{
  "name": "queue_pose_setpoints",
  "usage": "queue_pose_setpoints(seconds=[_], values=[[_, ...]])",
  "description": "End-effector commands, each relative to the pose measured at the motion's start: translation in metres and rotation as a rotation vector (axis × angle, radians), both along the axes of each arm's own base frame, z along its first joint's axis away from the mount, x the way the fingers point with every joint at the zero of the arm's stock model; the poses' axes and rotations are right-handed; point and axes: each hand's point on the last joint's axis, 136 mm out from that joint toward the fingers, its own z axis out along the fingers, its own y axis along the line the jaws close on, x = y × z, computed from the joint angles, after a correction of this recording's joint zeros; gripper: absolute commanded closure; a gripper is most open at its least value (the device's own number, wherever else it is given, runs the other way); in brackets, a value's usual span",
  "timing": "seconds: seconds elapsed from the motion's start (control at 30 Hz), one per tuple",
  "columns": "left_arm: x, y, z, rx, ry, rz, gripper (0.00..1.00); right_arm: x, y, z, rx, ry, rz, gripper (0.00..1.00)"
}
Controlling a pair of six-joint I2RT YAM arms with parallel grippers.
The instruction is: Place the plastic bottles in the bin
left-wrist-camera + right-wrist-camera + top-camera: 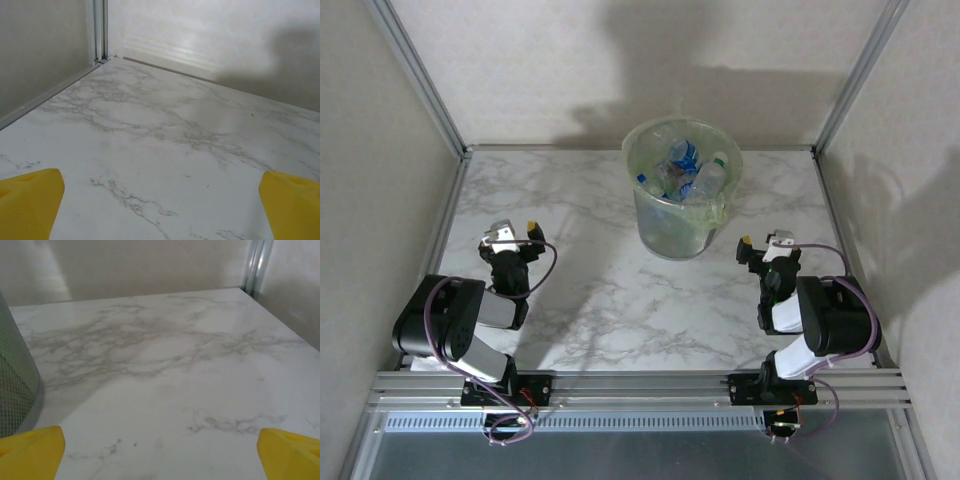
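Fingers of the left gripper and right gripper stand spread wide, empty, over the near table, and with the plastic bottles all seemingly inside the bin at far centre, parking both arms clear of it seems best.

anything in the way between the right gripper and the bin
Nothing visible is in the way. Bare marble table lies between the open right gripper and the bin, whose wall sits at the left edge of the right wrist view. The plastic bottles are already inside the bin.
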Motion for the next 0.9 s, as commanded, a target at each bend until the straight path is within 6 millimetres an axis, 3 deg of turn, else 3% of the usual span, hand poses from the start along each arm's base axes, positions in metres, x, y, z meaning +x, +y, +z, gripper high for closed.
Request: queue_pose_setpoints(seconds=[0.0, 0.87], values=[[0.0009, -0.0001, 0.0080, 0.010, -0.033, -0.004, 0.01, 0.0133, 0.0019, 0.0274, 0.010, -0.097, 0.045, 0.01], [0.0015, -0.0007, 0.0079, 0.013, -0.030, -0.002, 0.01, 0.0146, 0.0039, 0.0255, 0.004, -0.084, 0.056, 0.01]])
